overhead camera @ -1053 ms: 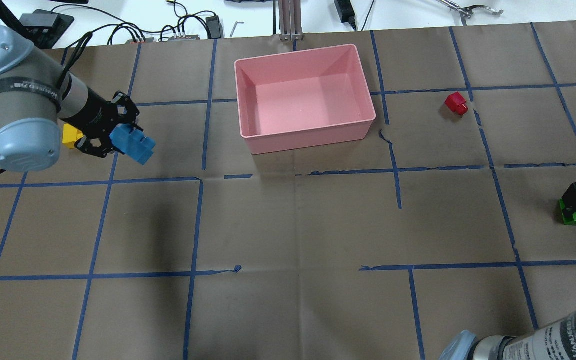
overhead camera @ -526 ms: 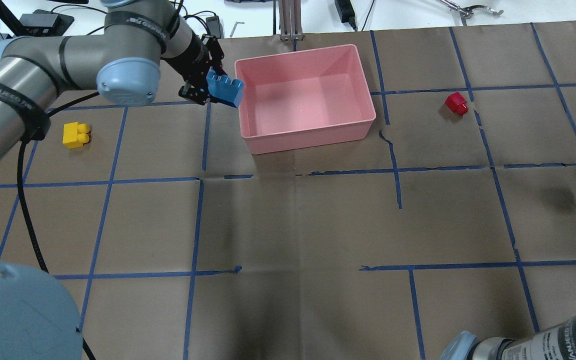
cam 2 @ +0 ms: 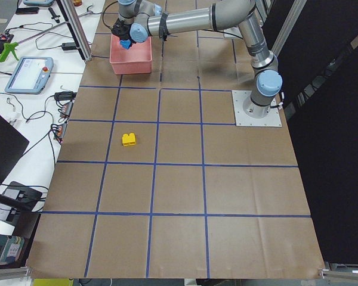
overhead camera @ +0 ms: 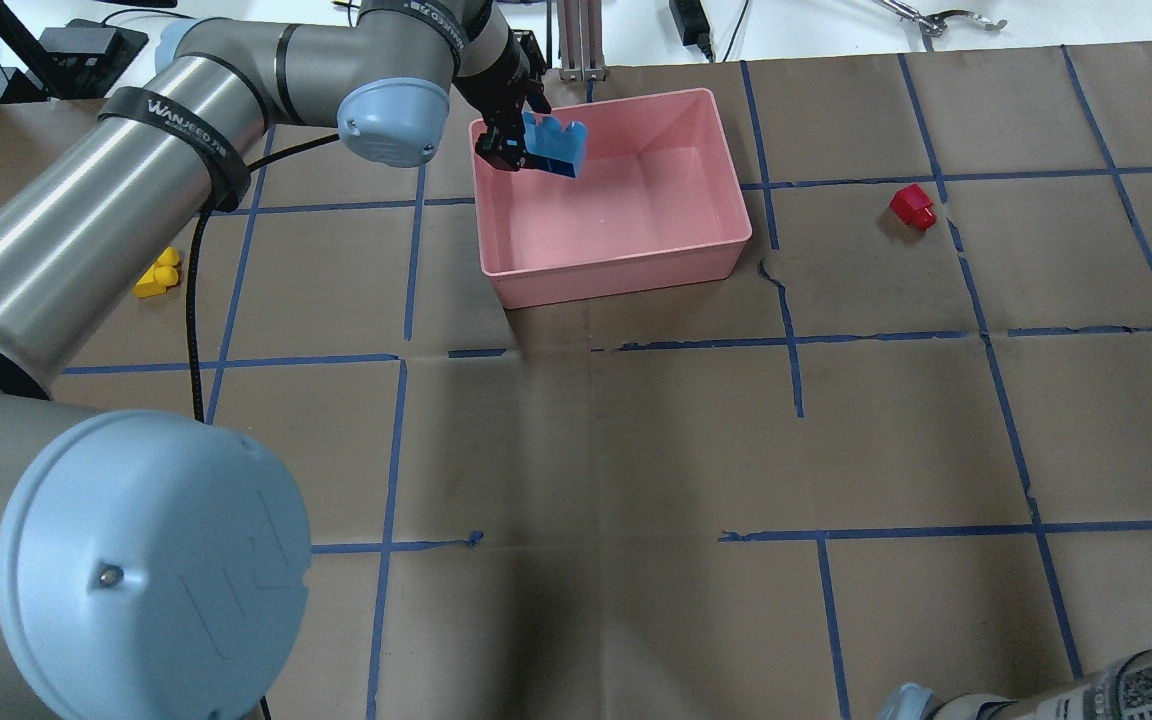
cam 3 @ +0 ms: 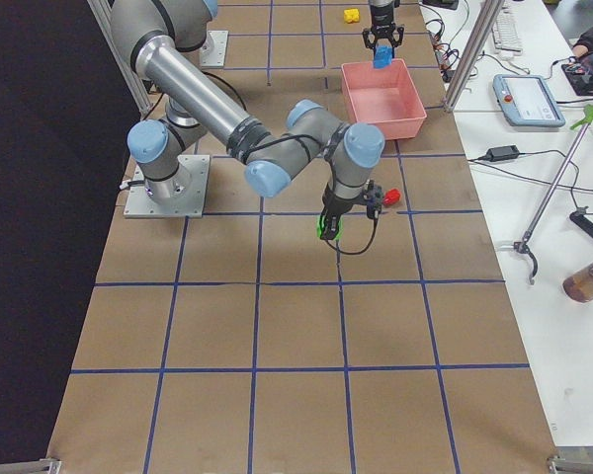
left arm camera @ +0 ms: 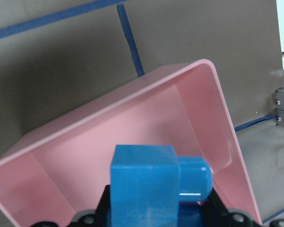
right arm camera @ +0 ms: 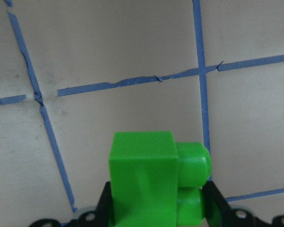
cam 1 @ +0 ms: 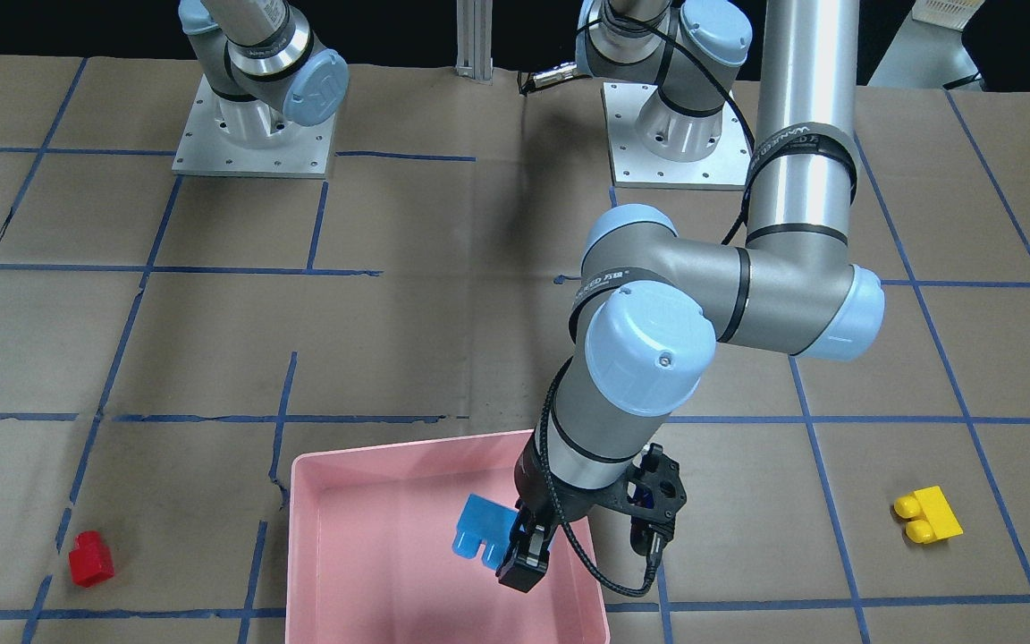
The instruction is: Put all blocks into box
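The left gripper (cam 1: 515,559) is opening to let go of the blue block (cam 1: 482,535). It hangs in the air inside the rim of the box (cam 1: 372,447), close to the wall on the robot's left, with its studs pointing sideways toward the box's middle. The step in hand looks like the release. It would go best with the block carried a little further from that wall and lower before the jaws part any wider, so it cannot bounce out over the rim. The gripper should then rise straight up, clear of the wall.

The right gripper (right arm camera: 156,210) grasps the green block (right arm camera: 144,172) above bare desk (right arm camera: 109,71), well apart from the box. The red block (cam 1: 90,559) lies on the desk on the box's right side and the yellow block (cam 1: 926,516) on its left, neither one touching it. So no block is in the box yet.

The left wrist view shows the blue block over the pink floor, though not its height. The front-facing view shows the gap below it but leaves out the right gripper. The overhead view catches only a green sliver at its right edge, and the left arm (overhead camera: 86,220) half hides the yellow block there. The right side view places the green block near the red one.
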